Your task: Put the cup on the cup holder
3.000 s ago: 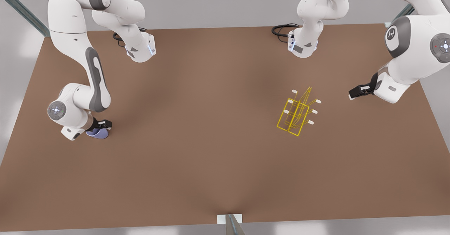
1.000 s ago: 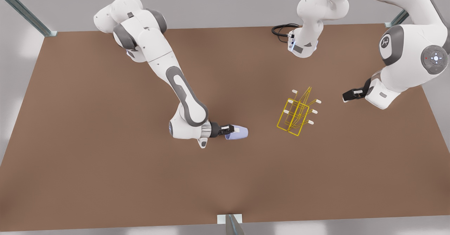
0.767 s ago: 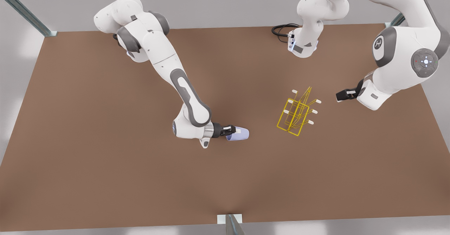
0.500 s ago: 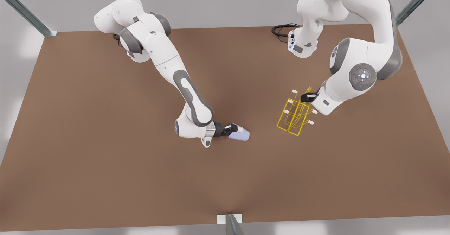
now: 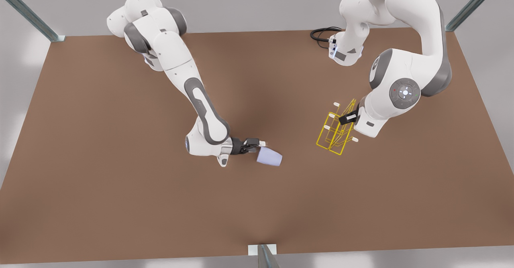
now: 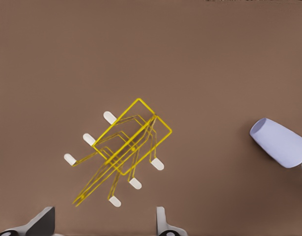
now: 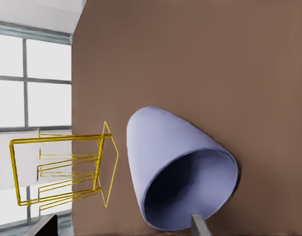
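place: simulated robot lab | evidence: bare brown table, two white Franka arms mounted at its far edge, metal frame struts, grey walls, window

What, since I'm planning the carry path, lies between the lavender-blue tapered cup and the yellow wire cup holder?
Nothing: only bare brown tabletop separates the cup and the cup holder, as the front view shows.

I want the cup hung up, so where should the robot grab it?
Probably by the rim. The cup lies on its side on the table, with its open mouth facing the open right gripper. Coming straight in from that side, one finger could slip inside and one outside the wall. The body looks too wide to clamp easily.
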Robot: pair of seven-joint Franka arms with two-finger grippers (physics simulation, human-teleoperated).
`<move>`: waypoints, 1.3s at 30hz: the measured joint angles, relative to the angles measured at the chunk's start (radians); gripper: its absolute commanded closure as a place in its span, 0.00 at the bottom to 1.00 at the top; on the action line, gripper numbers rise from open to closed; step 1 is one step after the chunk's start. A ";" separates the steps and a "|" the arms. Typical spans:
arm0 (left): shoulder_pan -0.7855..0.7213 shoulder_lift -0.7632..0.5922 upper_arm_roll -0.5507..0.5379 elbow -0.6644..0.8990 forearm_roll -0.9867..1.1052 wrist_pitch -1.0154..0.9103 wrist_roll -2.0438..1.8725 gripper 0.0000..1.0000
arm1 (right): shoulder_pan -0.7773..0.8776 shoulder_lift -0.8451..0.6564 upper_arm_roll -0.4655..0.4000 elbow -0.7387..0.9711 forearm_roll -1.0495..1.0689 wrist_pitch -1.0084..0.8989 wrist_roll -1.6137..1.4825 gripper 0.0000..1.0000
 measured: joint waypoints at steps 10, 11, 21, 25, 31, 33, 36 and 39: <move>-0.151 0.370 -0.025 0.267 -0.011 0.093 -0.353 0.00 | -0.289 -0.343 -0.085 0.264 -1.098 -0.458 0.055 0.00; -0.149 0.413 -0.025 0.291 -0.020 0.119 -0.411 0.00 | -0.315 -0.457 -0.022 0.278 -1.243 -0.534 0.085 0.00; -0.185 0.584 -0.080 0.347 -0.048 0.454 -0.999 0.00 | -0.366 -0.662 -0.067 0.085 -1.624 -0.802 0.352 0.00; -0.170 0.600 -0.125 0.341 -0.047 0.568 -1.144 0.00 | -0.353 -0.586 -0.082 0.075 -1.633 -0.823 0.440 0.00; -0.166 0.629 -0.165 0.336 -0.046 0.654 -1.263 0.00 | -0.356 -0.598 -0.084 0.082 -1.637 -0.836 0.536 0.00; -0.170 0.637 -0.166 0.325 -0.045 0.673 -1.290 0.00 | -0.356 -0.611 -0.084 0.084 -1.635 -0.838 0.561 0.00; -0.180 0.643 -0.167 0.298 -0.045 0.701 -1.321 0.00 | -0.359 -0.617 -0.084 0.085 -1.631 -0.840 0.594 0.00; -0.181 0.656 -0.167 0.293 -0.044 0.722 -1.340 0.00 | -0.358 -0.617 -0.084 0.087 -1.630 -0.841 0.622 0.00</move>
